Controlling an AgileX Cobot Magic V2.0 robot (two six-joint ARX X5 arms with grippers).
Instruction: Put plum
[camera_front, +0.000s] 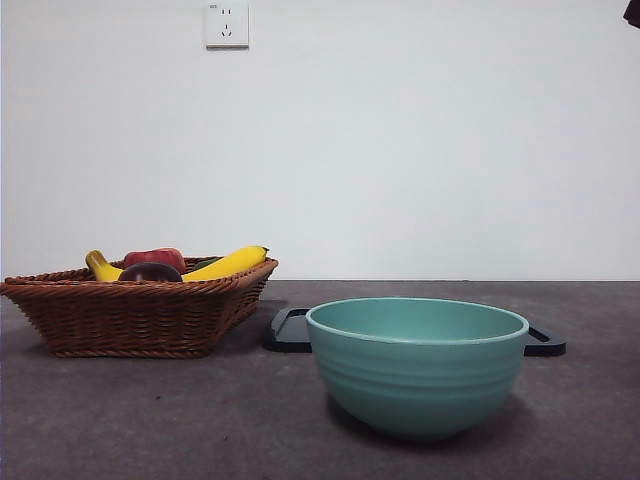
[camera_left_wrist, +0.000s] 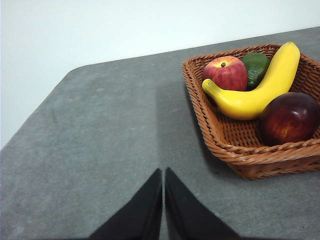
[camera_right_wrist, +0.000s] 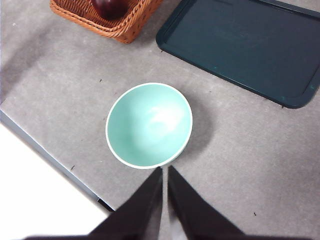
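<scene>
Front view: plum (camera_front: 150, 272) sits in the wicker basket (camera_front: 140, 315) beside a banana (camera_front: 228, 264) and a red apple (camera_front: 155, 257); teal bowl (camera_front: 417, 365) stands apart, with a dark tray (camera_front: 289, 331) behind it. Left gripper (camera_left_wrist: 163, 192) hangs above bare table (camera_left_wrist: 100, 140) near the basket, jaws pressed together, empty. Right gripper (camera_right_wrist: 164, 192) hangs over the bowl's near edge, jaws likewise closed on nothing.

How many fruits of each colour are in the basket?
Yellow: 1, the banana
Bright red: 1, the apple
Green: 1, the green fruit
Dark purple: 1, the plum
Total: 4 fruits in the basket
</scene>
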